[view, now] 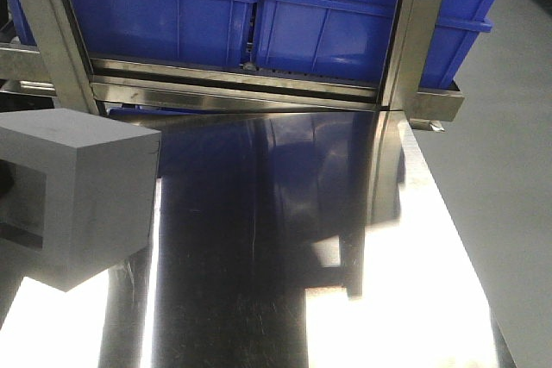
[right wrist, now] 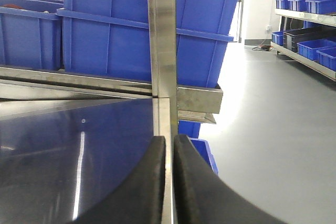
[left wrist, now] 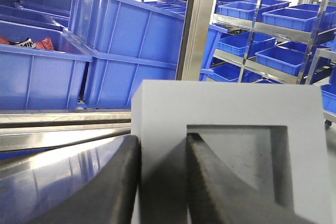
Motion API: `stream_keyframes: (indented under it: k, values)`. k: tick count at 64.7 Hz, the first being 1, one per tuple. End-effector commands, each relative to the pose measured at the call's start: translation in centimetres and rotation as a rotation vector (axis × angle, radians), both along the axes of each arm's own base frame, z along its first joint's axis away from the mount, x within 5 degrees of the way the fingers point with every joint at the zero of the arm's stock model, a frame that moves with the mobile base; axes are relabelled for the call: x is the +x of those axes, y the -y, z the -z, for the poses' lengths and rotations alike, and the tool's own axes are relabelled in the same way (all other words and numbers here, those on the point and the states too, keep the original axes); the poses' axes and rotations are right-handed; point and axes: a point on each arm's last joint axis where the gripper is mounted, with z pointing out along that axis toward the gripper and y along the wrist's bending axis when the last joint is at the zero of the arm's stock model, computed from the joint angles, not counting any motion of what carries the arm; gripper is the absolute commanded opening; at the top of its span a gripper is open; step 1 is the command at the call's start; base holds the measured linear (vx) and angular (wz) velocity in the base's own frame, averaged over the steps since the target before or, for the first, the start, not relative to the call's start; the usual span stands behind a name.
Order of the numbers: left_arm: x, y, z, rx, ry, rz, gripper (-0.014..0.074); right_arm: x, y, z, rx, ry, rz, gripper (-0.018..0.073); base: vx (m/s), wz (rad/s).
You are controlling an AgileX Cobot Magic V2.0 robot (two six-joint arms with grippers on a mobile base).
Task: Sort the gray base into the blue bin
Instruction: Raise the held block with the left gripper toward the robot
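The gray base [view: 86, 187] hangs at the left, above the shiny steel table [view: 259, 247], its square recess facing left. In the left wrist view the gray base [left wrist: 226, 103] fills the lower right. My left gripper [left wrist: 163, 139] is shut on one wall of it, with one finger outside and the other inside the recess. Blue bins stand in a row on the steel rack behind the table. One blue bin [view: 345, 32] is at the right of the row, seen also as a tall blue bin [left wrist: 131, 40] in the left wrist view. My right gripper [right wrist: 170, 139] is shut on nothing, over the table's right edge.
The left bin [view: 155, 15] holds red and white items. Steel uprights [view: 418, 32] and a rail [view: 233, 84] cross in front of the bins. Shelves of more blue bins [left wrist: 273, 19] stand to the right. Grey floor [view: 509, 170] lies beyond the table's right edge.
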Motion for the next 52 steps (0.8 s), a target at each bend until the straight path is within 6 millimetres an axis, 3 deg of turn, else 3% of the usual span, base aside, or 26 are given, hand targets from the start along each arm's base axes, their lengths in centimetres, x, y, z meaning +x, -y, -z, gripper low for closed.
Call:
stream_keyframes:
  k: [1, 52]
  values:
    - [-0.27, 0.01, -2.0, -0.072, 0.115, 0.016, 0.0004, -0.07, 0.01, -0.71, -0.01, 0.084, 0.003, -0.0004, 0.0, 0.0]
    - [-0.27, 0.01, -2.0, -0.072, 0.115, 0.016, 0.0004, -0.07, 0.01, -0.7, -0.01, 0.082, 0.003, -0.0004, 0.0, 0.0]
